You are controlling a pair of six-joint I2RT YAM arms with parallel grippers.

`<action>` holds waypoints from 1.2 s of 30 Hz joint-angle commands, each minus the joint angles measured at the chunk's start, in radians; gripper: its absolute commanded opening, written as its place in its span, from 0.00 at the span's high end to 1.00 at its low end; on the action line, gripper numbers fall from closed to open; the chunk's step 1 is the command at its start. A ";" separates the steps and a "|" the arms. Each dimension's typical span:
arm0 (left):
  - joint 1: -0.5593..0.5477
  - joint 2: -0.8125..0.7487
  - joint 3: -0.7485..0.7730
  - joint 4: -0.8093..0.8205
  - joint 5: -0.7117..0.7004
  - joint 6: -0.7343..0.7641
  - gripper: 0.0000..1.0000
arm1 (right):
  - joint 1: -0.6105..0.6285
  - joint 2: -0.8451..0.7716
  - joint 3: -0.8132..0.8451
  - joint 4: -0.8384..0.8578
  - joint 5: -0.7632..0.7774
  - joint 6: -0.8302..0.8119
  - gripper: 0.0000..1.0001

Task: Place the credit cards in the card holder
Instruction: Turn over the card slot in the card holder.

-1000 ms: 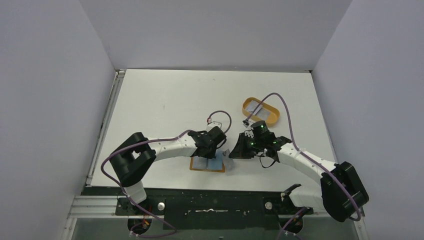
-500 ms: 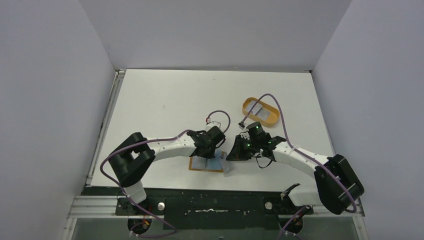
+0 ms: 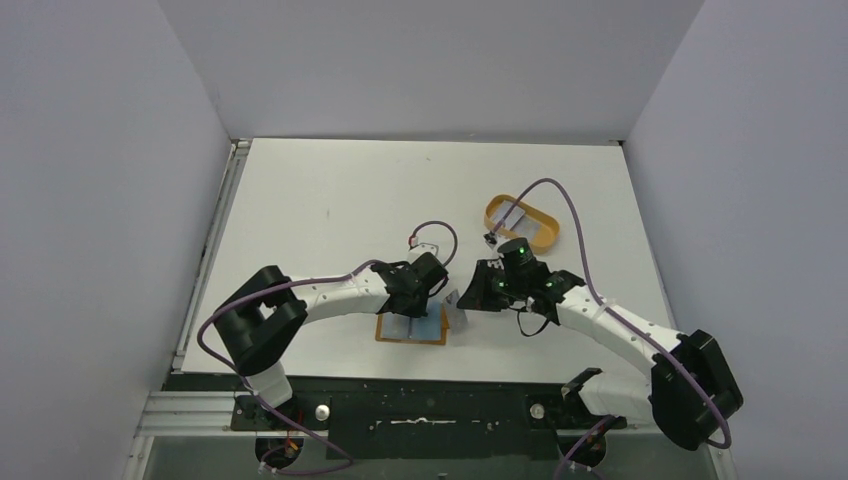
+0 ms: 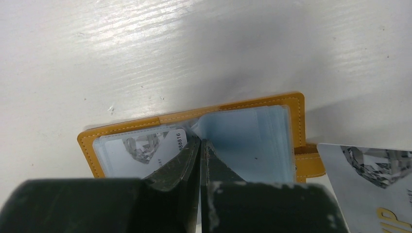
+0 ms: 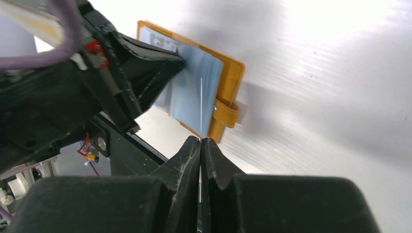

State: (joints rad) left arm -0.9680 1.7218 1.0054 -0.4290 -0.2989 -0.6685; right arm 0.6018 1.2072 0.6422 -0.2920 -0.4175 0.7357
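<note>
One card holder (image 4: 248, 141) lay open on the counter (image 3: 330, 200), close to its near edge. Four cards showed, two of them in the orange tray. The first card (image 4: 141, 148) sat in the holder's left half. The second card (image 4: 374, 170) was pinched upright in the right fingers (image 5: 182, 162), just off the snap-tab edge. The left fingers (image 4: 182, 162) were shut on the holder's clear sleeve, with their tips at the holder's fold. One orange tray (image 3: 490, 212) stood well apart, with broad bare counter beyond and to the left.
</note>
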 commanded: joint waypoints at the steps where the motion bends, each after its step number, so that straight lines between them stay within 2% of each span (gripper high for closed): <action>1: 0.014 -0.023 -0.023 -0.049 -0.002 0.004 1.00 | 0.000 -0.007 0.053 0.029 0.005 -0.016 1.00; 7: 0.018 -0.027 -0.023 -0.048 0.000 0.004 1.00 | 0.022 0.067 0.053 0.095 -0.059 0.005 1.00; 36: 0.019 -0.039 -0.027 -0.039 0.019 0.001 1.00 | 0.056 0.230 0.046 0.223 -0.135 0.017 1.00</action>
State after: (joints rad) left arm -0.9546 1.7081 0.9928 -0.4313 -0.2836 -0.6693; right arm 0.6319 1.4124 0.6670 -0.1669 -0.5110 0.7456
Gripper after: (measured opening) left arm 0.006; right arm 0.029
